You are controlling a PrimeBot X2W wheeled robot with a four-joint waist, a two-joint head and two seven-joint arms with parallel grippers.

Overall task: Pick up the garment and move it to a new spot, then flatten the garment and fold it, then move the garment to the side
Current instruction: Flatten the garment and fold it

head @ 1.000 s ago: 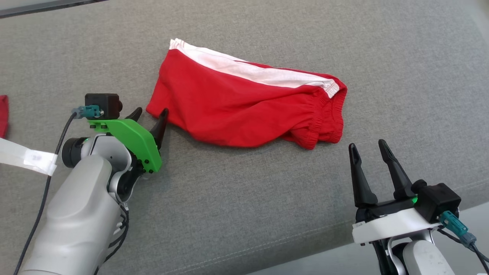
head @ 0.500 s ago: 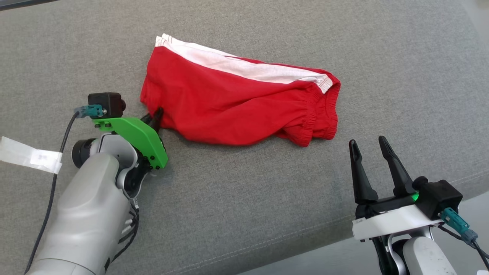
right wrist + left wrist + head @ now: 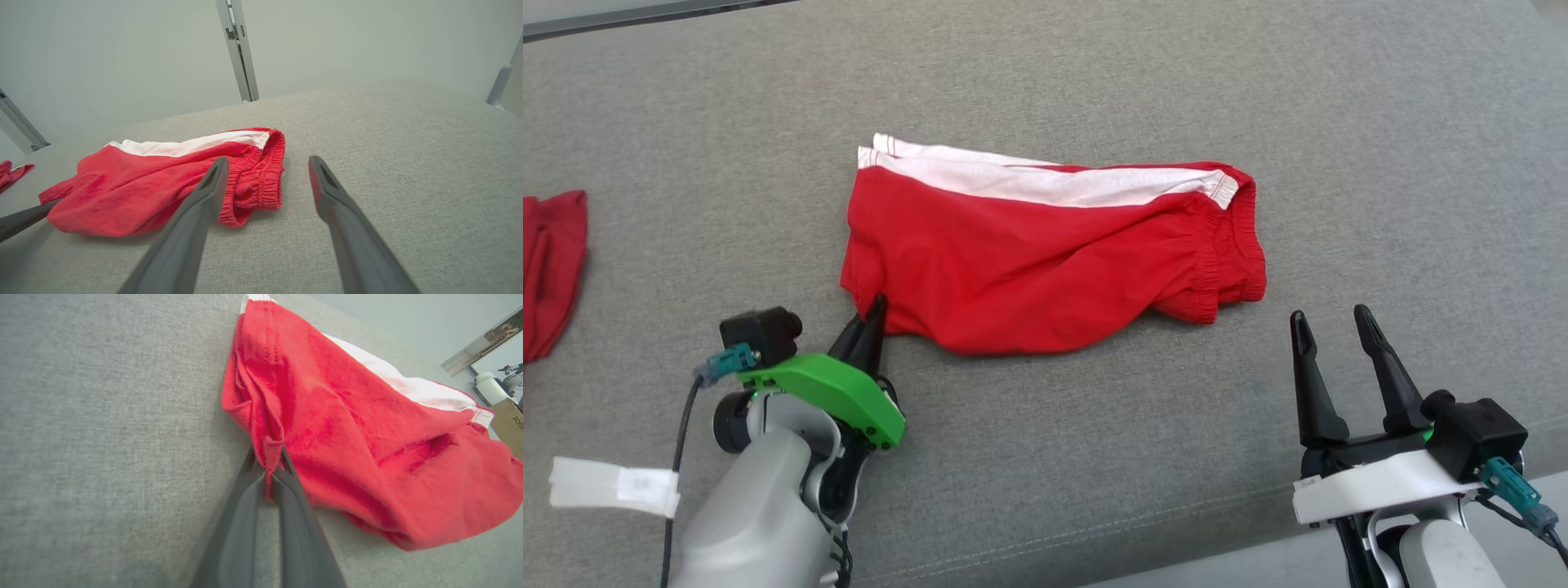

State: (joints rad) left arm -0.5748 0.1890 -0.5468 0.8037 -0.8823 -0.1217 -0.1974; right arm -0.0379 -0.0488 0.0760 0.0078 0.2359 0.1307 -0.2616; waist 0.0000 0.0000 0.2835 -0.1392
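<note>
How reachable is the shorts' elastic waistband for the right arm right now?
Likely yes: the right pincer is open, near the waistband of the red shorts, with bare grey cushion between. The left pincer grips the opposite corner, out of the way.

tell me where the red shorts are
In the head view the red shorts lie mid grey cushion, left corner pinched in the left hand.

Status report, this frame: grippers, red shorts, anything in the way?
Left gripper shut on near-left corner of red shorts with white stripe. Right gripper open, short of the waistband. Shorts bunched on grey fabric surface; second red cloth far left, apart.
</note>
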